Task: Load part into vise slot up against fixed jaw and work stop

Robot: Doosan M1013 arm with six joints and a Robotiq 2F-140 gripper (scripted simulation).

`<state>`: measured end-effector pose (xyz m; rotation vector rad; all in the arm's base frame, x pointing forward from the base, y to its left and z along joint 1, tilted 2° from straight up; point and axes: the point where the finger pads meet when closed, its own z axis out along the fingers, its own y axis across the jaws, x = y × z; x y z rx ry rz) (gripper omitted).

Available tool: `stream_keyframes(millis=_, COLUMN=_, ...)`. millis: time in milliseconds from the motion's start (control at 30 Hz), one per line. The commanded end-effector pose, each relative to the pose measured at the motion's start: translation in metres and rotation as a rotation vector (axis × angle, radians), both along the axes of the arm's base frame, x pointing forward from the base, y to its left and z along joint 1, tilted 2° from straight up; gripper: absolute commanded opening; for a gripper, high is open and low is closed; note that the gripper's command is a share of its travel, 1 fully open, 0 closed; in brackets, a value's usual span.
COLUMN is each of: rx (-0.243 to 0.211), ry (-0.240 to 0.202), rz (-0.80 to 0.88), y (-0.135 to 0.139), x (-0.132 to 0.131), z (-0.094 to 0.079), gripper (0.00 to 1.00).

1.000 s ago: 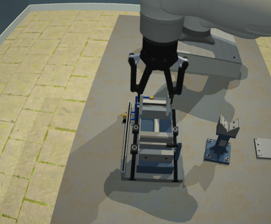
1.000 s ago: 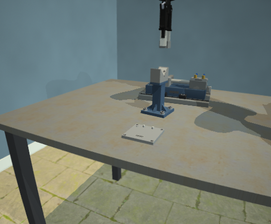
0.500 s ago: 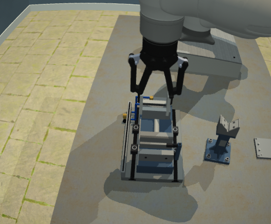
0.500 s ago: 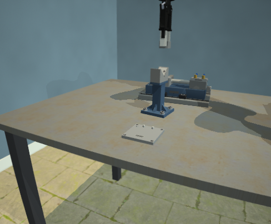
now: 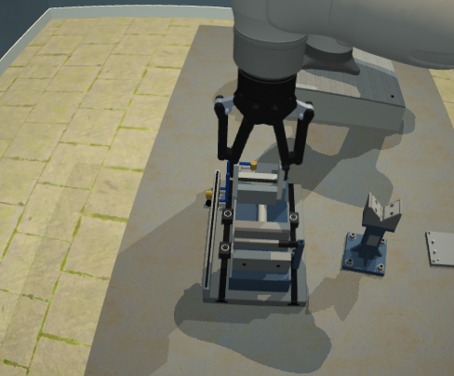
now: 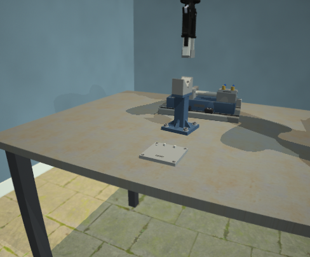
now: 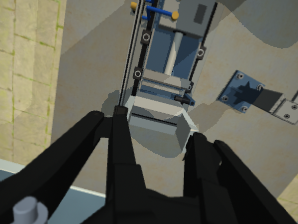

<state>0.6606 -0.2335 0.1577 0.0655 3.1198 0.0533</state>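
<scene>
My gripper (image 5: 256, 179) is shut on the part (image 5: 257, 187), a grey block, and holds it by its two ends high in the air above the near half of the vise (image 5: 258, 242). The exterior view shows the part (image 6: 190, 51) well above the table. In the wrist view the part (image 7: 157, 122) lies level between my fingers, with a dark slot line on the face towards me. The vise is open. Its fixed jaw (image 5: 260, 261) is at the near end, and the black work stop (image 5: 289, 244) points in from the right. The infeed plate (image 5: 445, 248) is bare.
The V-block (image 5: 379, 219) stands on its blue base to the right of the vise, between the vise and the infeed plate. The air cylinder with yellow fittings (image 5: 253, 164) is at the vise's far end. The arm's grey base block (image 5: 349, 100) sits behind.
</scene>
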Motion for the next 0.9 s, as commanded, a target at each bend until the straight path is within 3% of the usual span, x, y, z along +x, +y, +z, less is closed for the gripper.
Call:
stream_keyframes(millis=0, rx=0.003, ry=0.0, rz=0.001, y=-0.001, x=-0.001, z=-0.006, gripper=0.0)
stream_keyframes(millis=867, rx=0.003, ry=0.0, rz=0.001, y=0.0, x=0.001, z=-0.05, gripper=0.0)
